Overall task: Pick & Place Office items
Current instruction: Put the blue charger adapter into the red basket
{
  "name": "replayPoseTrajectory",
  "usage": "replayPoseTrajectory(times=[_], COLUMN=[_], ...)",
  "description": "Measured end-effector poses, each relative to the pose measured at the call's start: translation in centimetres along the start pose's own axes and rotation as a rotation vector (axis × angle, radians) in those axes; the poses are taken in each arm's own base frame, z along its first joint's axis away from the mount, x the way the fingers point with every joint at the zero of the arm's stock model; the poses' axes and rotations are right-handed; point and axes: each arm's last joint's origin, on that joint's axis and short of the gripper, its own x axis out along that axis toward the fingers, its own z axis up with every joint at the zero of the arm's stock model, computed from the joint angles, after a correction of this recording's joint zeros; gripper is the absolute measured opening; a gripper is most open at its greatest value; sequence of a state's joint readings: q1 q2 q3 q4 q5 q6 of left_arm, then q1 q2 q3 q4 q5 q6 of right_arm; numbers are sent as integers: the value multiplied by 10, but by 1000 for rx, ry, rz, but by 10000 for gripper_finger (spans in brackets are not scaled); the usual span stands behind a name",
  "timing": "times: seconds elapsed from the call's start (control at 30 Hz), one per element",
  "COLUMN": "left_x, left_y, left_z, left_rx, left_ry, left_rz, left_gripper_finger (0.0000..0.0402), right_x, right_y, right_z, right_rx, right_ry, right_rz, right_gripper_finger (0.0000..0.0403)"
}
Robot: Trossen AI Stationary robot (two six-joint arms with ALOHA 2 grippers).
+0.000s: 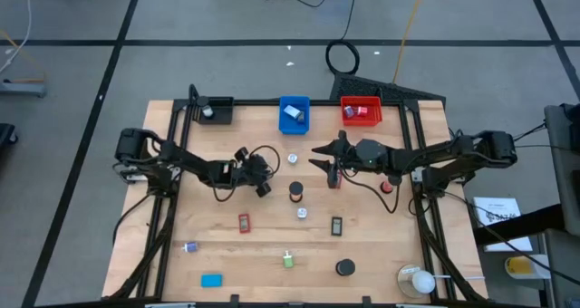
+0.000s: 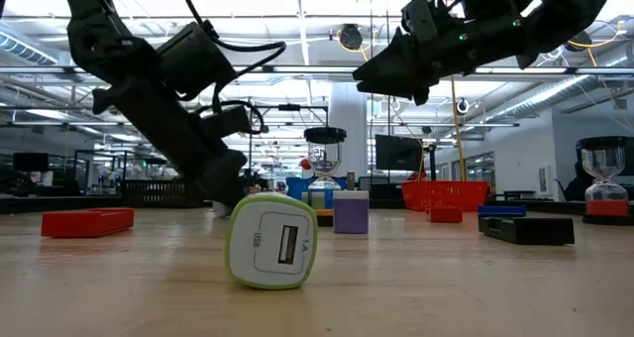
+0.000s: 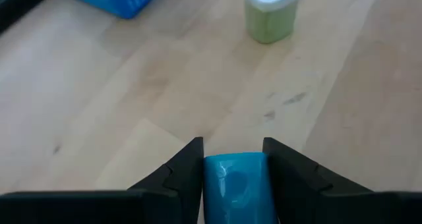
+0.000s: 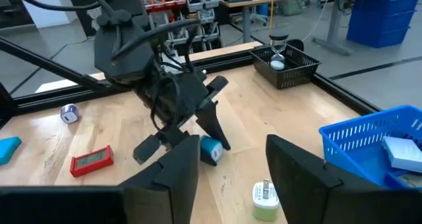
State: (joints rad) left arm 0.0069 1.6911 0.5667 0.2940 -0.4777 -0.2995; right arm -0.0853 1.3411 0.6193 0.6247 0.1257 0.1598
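The left gripper is clamped on a small blue piece low over the table, with a green-and-white piece ahead of its jaws and the blue bin beyond. The right gripper hangs just opposite with jaws apart and empty. A few pieces already lie in the blue, red and black bins, but I judge most work remains: the red block, black discs and others sit scattered, and the two arms crowd each other.

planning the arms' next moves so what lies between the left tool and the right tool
One small white and green piece lies on the table between the left tool and the right tool. The high view shows it.
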Motion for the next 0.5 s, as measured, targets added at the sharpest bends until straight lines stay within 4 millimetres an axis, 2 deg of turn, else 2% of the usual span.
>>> replayPoseTrajectory(times=[0.1,0.37,0.5], left_x=[-1,-21,-24], left_y=[1,2,3], left_z=[-1,1,-3], left_rx=[-24,-8,-57], left_ry=[14,53,95], left_rz=[6,11,34], left_gripper_finger=[171,280,301], right_x=[0,0,0], right_y=[0,0,0], right_z=[0,0,0], right_rx=[-7,-7,-8], right_ry=[0,1,1], right_rz=[0,0,0], right_gripper_finger=[166,165,166])
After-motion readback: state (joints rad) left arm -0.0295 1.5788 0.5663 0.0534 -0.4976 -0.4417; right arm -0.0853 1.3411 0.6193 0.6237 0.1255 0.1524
